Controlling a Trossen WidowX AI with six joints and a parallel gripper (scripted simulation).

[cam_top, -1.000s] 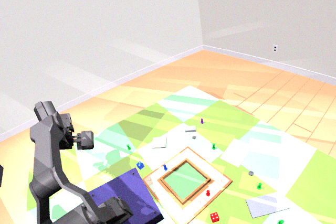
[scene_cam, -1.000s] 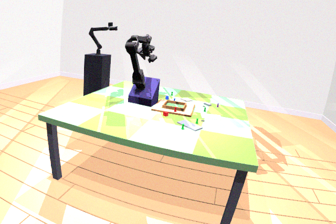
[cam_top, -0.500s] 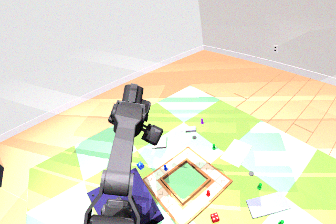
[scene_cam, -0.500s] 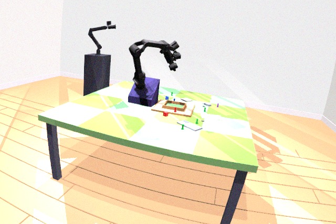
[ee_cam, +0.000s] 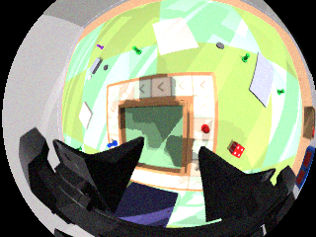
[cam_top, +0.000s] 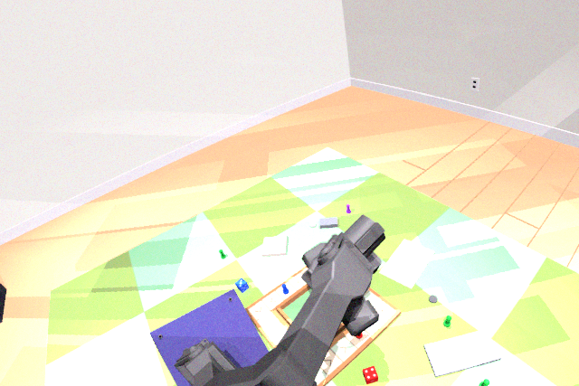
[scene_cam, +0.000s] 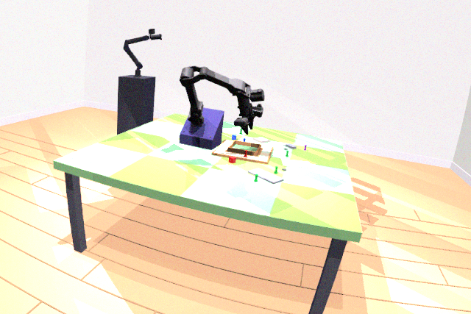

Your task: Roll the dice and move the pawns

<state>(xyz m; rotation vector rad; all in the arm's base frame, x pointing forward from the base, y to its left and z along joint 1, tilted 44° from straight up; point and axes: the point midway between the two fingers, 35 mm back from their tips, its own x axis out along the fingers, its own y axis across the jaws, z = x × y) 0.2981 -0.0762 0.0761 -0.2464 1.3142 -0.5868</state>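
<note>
My gripper (scene_cam: 249, 129) (ee_cam: 172, 143) is open and empty, above the wooden-rimmed tray (cam_top: 295, 307) (ee_cam: 187, 118) in the middle of the board (cam_top: 261, 315) (ee_cam: 114, 94). The red die (cam_top: 370, 374) (scene_cam: 232, 159) (ee_cam: 236, 149) lies on the table outside the board, near the red pawn (cam_top: 359, 335) (scene_cam: 245, 154) (ee_cam: 205, 128), which stands on the board's track. The blue pawn (cam_top: 285, 288) (scene_cam: 243, 140) (ee_cam: 113, 143) stands on the opposite side of the track. The blue die (cam_top: 242, 285) (scene_cam: 233, 137) lies outside the board near the arm's base. The arm hides part of the board in the top view.
Several green pawns (cam_top: 447, 321) (ee_cam: 136, 50) and a purple pawn (cam_top: 348, 209) (scene_cam: 305, 147) (ee_cam: 100, 46) stand around the board. A flat panel (cam_top: 460, 354) (ee_cam: 262, 81), a grey block (cam_top: 328, 222) (ee_cam: 96, 65) and a dark disc (cam_top: 432, 298) (ee_cam: 220, 45) lie beyond it.
</note>
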